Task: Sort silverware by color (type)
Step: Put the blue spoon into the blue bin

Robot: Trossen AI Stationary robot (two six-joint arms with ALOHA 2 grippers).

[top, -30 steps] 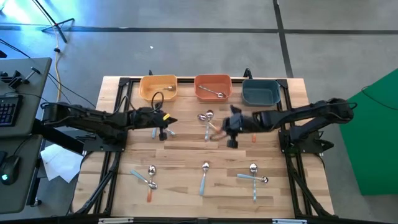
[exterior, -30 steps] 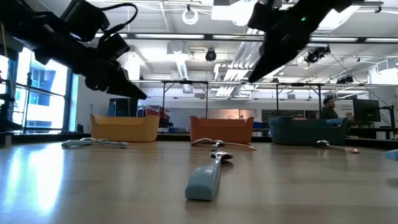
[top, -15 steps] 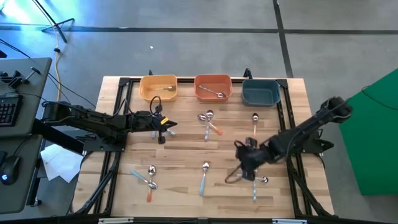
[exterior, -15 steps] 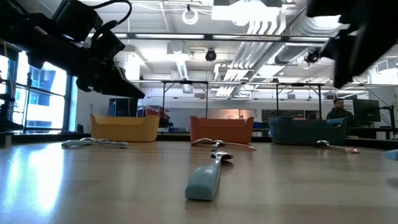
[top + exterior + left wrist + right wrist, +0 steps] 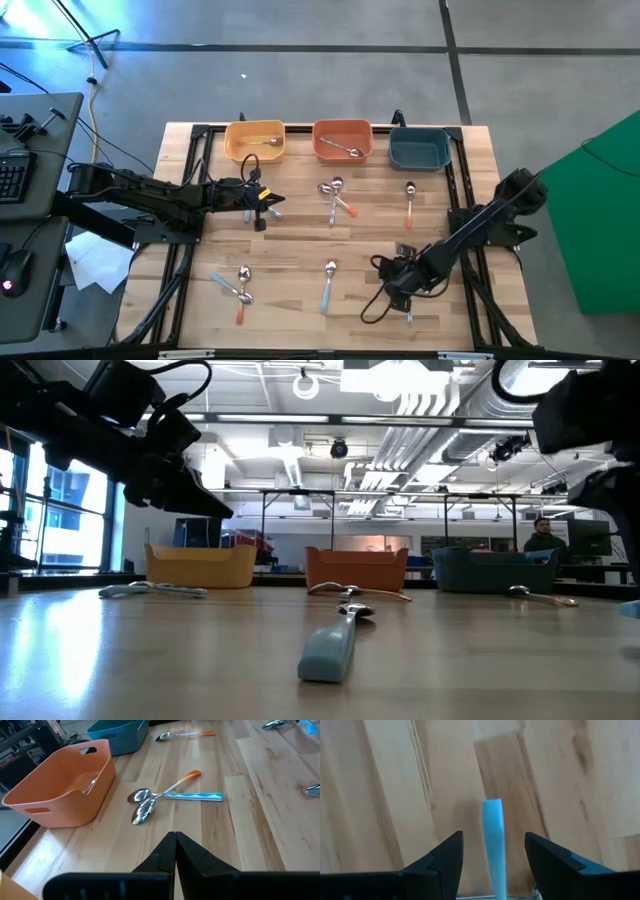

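Note:
My right gripper [image 5: 400,283] [image 5: 494,839] stands open low over the table's near right part. Its fingers are on either side of a light blue spoon handle [image 5: 493,820] lying on the wood and do not touch it. My left gripper [image 5: 262,207] [image 5: 175,840] hovers shut and holds nothing, in front of the yellow bin [image 5: 254,140]. Ahead of it, an orange-handled spoon and a blue-handled spoon [image 5: 335,196] [image 5: 165,796] lie crossed. More spoons lie flat on the table: one with an orange handle [image 5: 410,200], a blue one [image 5: 327,285], and a small group [image 5: 238,290].
An orange bin [image 5: 343,140] with a spoon in it and a dark teal bin [image 5: 419,148] stand beside the yellow bin along the far edge. A black cable [image 5: 374,306] loops under the right arm. A person [image 5: 540,538] shows far behind the table.
My right gripper has swung from the table's middle, just in front of the orange bin, toward the near edge and the right, and has come down over the spoons there. The left arm has kept still.

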